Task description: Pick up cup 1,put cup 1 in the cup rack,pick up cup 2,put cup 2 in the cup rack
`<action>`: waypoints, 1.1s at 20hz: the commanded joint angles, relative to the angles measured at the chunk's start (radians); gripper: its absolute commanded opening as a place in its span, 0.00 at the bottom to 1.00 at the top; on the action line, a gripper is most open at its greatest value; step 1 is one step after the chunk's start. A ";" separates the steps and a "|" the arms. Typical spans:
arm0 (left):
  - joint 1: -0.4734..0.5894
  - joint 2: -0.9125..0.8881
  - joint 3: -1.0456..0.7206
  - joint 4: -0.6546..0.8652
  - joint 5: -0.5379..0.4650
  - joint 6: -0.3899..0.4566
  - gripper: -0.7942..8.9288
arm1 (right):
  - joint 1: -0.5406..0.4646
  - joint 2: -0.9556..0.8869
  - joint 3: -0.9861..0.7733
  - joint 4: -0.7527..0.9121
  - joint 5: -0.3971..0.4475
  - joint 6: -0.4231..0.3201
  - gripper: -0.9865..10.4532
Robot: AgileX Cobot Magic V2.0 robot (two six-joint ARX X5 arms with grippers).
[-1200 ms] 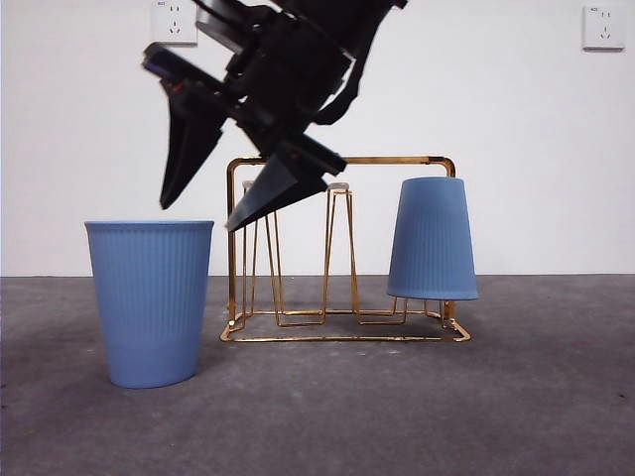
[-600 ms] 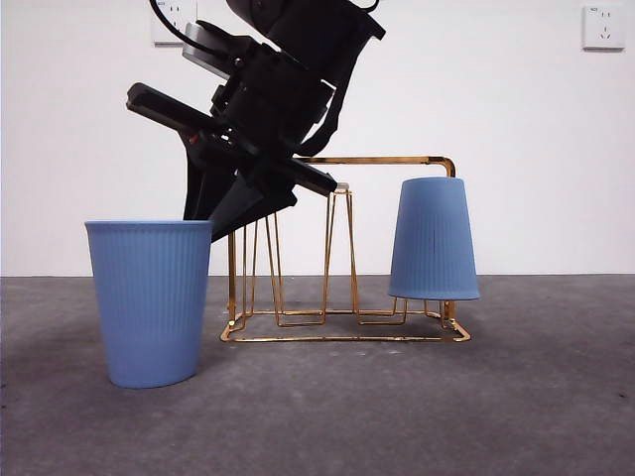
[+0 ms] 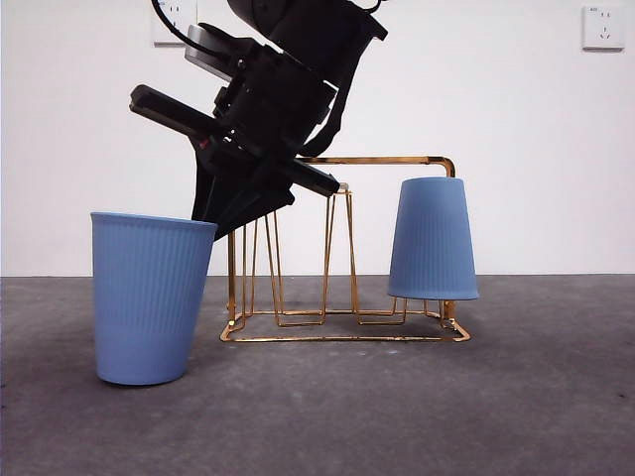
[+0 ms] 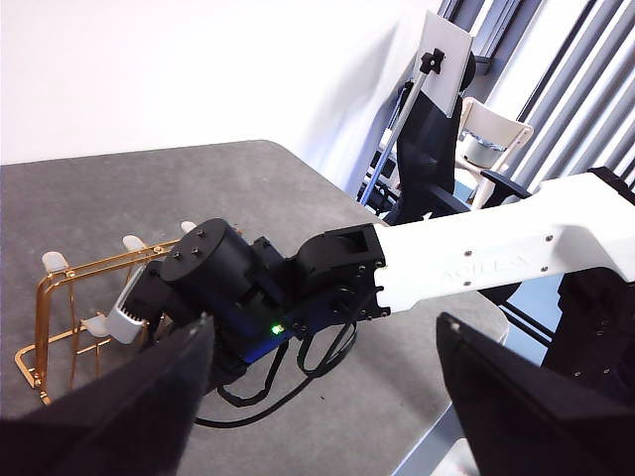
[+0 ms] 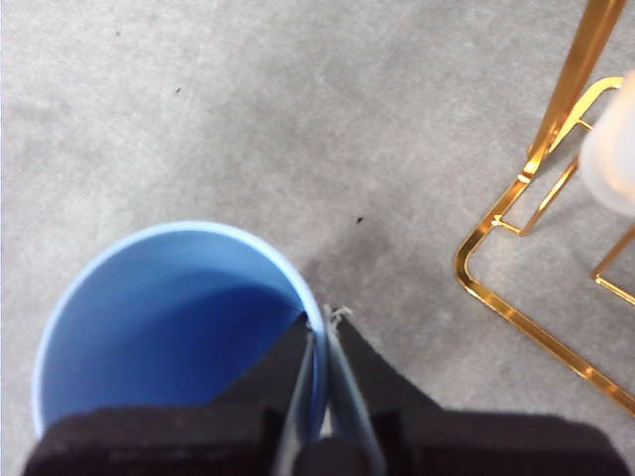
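Observation:
A ribbed blue cup (image 3: 151,297) stands upright at the left of the grey table. My right gripper (image 3: 208,220) reaches down from above and is shut on its right rim; the right wrist view shows one jaw inside and one outside the cup wall (image 5: 319,327), with the cup's hollow (image 5: 159,317) below. A second blue cup (image 3: 433,238) sits upside down on the right end of the gold wire cup rack (image 3: 342,337). The rack also shows in the right wrist view (image 5: 516,297) and in the left wrist view (image 4: 60,297). My left gripper (image 4: 317,416) is open, high above and away.
The rack's middle and left prongs (image 3: 337,248) are bare. The right arm's white and black body (image 4: 298,288) hangs over the rack. Grey table (image 3: 397,416) stretches in front of the rack. A white wall with sockets (image 3: 603,27) stands behind.
The right gripper came down from above the rack to the left cup's rim and shut on it. The cup has shifted and tilted slightly.

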 commanded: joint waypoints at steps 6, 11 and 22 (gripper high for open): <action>-0.001 0.000 -0.006 0.166 0.084 -0.035 0.47 | 0.002 -0.209 0.005 -0.068 0.031 -0.034 0.07; -0.001 0.009 -0.006 0.346 0.156 -0.054 0.47 | 0.002 -0.472 0.005 -0.074 0.095 -0.064 0.07; -0.001 0.159 -0.006 0.796 0.384 -0.184 0.55 | 0.002 -1.019 0.005 0.019 0.160 -0.167 0.07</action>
